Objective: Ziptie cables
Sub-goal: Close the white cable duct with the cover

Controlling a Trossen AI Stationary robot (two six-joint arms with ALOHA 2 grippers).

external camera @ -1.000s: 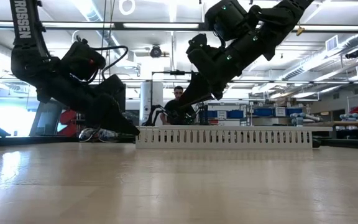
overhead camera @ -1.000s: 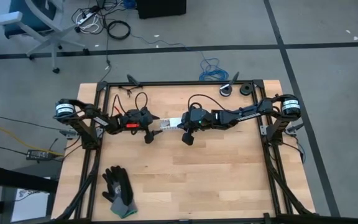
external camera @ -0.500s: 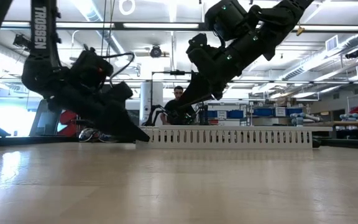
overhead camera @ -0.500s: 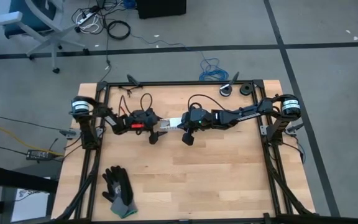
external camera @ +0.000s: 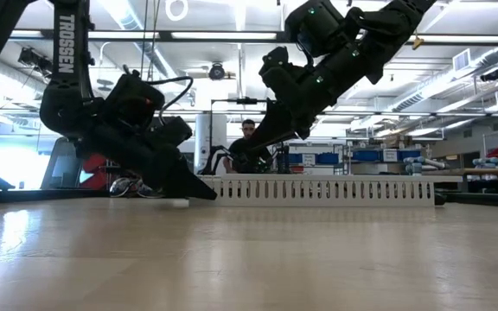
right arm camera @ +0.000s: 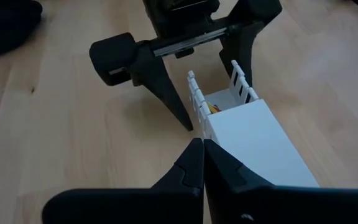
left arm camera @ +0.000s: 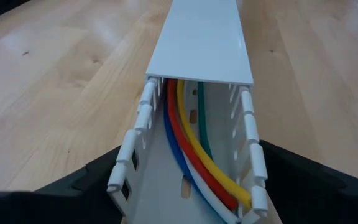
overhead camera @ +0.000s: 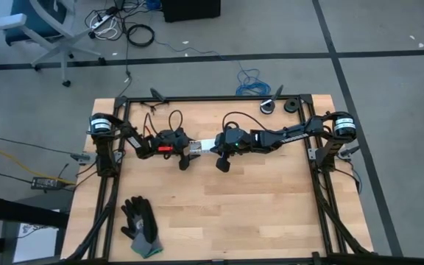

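Note:
A white slotted duct (overhead camera: 203,145) lies on the table between my two grippers, covered by a lid (left arm camera: 201,43) except at its left end. The cables (left arm camera: 191,143), red, yellow, blue, white and green, run along inside it and show at that open end. My left gripper (overhead camera: 190,150) is open, low over the table, one finger on either side of the open end. My right gripper (right arm camera: 202,146) is shut and hangs a little above the lid (external camera: 318,178), close to that end. The ziptie is out of view. My left gripper's fingers (left arm camera: 92,183) stand level beside the two slotted side walls (left arm camera: 132,149) at the duct's open left end, coming from the table's left and lying along the duct. Whether they touch the walls, I cannot tell. The duct rests flat on the table.
A black glove (overhead camera: 140,227) lies near the front left corner. Two small round black parts (overhead camera: 291,105) sit at the far right edge. A blue wire coil (overhead camera: 252,82) lies on the floor beyond the table. A person (external camera: 247,130) sits in the room behind.
My left gripper has gone down and toward the table's right edge, up to the duct, so that its fingers now stand on either side of the duct's left end. The duct and my right gripper have kept still.

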